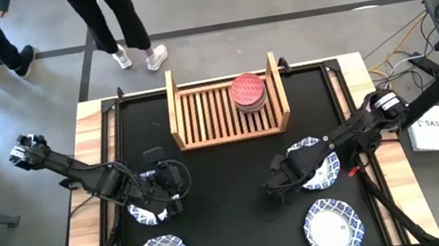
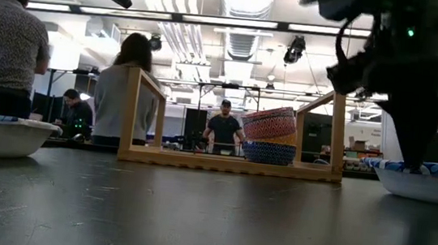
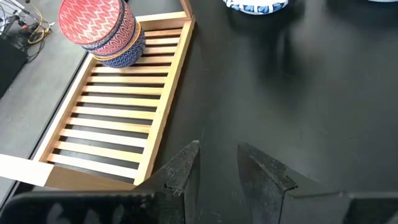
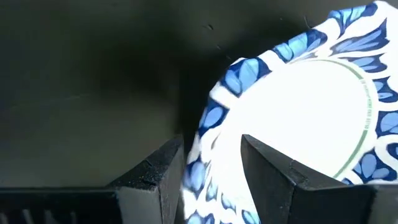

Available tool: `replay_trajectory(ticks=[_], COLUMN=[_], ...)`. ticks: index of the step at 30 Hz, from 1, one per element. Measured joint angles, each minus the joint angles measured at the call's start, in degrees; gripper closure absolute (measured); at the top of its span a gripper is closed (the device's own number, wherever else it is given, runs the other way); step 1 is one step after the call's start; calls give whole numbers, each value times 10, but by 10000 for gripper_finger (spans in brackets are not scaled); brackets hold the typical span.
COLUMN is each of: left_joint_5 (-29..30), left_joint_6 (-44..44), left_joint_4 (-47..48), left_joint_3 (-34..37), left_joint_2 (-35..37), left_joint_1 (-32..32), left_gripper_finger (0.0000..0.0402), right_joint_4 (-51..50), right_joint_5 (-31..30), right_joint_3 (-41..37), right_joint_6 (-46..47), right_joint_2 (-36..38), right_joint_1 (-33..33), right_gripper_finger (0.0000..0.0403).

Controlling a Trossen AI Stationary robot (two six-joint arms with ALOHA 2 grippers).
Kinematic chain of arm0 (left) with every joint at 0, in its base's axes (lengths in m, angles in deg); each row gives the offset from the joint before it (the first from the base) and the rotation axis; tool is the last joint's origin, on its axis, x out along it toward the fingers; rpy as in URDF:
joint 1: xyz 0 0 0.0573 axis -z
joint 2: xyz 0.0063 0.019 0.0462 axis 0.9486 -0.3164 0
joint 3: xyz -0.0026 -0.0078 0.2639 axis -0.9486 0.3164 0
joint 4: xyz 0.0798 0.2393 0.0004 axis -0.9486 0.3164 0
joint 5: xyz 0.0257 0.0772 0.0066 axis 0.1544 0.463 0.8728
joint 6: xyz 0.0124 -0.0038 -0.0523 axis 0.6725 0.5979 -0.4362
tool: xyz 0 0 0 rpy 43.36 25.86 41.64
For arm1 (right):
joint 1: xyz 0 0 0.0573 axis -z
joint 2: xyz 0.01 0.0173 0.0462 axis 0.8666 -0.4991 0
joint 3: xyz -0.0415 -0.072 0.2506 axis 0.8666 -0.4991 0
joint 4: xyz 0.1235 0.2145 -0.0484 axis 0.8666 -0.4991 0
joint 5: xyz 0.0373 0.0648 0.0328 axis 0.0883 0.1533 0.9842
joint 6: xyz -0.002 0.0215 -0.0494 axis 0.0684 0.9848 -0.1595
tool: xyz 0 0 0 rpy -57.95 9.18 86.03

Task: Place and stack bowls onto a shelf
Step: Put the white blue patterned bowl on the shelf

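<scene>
Glossy round blue-rimmed bowl (image 4: 298,118) — rim between spread right end effector (image 4: 211,168) fingers — on matte black table (image 1: 227,167).

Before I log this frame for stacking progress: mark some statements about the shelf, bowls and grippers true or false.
1. The stack of small bowls sits on the shelf's right half. True.
2. The stack's top bowl is yellow. False: it is red patterned.
3. The right gripper straddles the rim of a blue-rimmed white bowl. True.
4. All four white bowls are on the shelf. False: all four are on the table in front of it.
5. The left gripper holds a bowl. False: its fingers have nothing between them.
</scene>
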Motion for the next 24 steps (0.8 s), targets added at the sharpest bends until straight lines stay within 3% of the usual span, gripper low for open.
replay_trajectory(ticks=[11, 15, 20, 24], left_joint_5=[-1, -3, -56, -61], left_joint_6=[0, 10, 60, 88], left_joint_4=[2, 2, -8, -22], left_joint_3=[0, 0, 0, 0], left_joint_2=[0, 0, -1, -8], left_joint_1=[0, 0, 0, 0], left_gripper_finger=[312, 312, 312, 312], right_joint_4=[82, 81, 79, 82], right_joint_5=[-1, -1, 10, 25], right_joint_3=[-74, -71, -35, 18], right_joint_6=[15, 9, -44, -138], right_joint_2=[2, 2, 2, 2], right_joint_1=[0, 0, 0, 0], right_gripper_finger=[263, 301, 378, 391])
